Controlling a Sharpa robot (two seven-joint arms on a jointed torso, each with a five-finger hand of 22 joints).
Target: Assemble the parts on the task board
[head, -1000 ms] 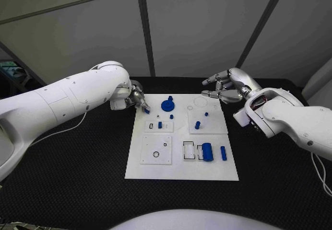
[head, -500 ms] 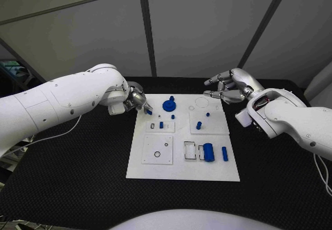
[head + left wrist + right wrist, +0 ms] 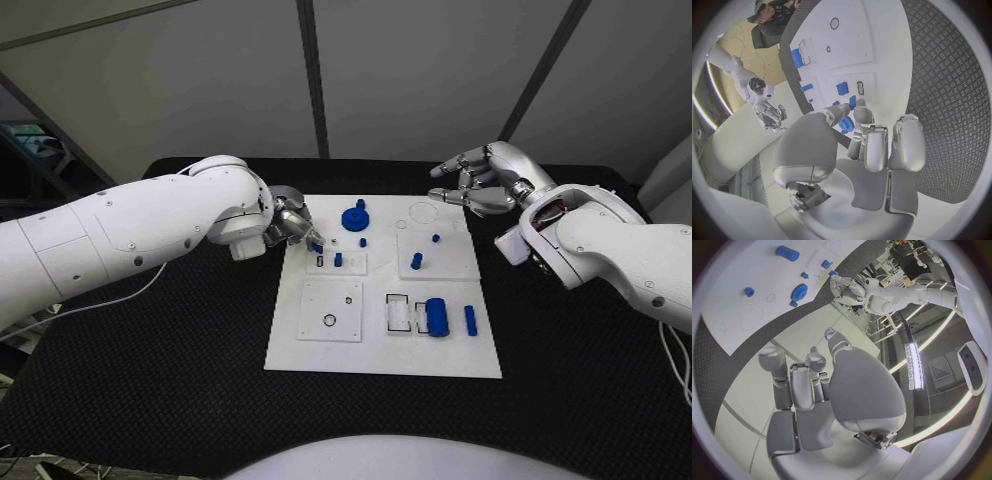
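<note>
One small blue part [image 3: 316,246] is pinched by the silver left hand [image 3: 289,222] over the white task board [image 3: 384,352]; misalignment could jam it, while the right hand [image 3: 483,182] hovers, fingers curled, holding nothing.

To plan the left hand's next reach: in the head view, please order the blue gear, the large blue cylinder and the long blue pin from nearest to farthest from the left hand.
1. Blue gear: at the board's far end, just beside the left hand.
2. Large blue cylinder: lying on the near right part.
3. Long blue pin: just right of the cylinder, near the right edge.
</note>
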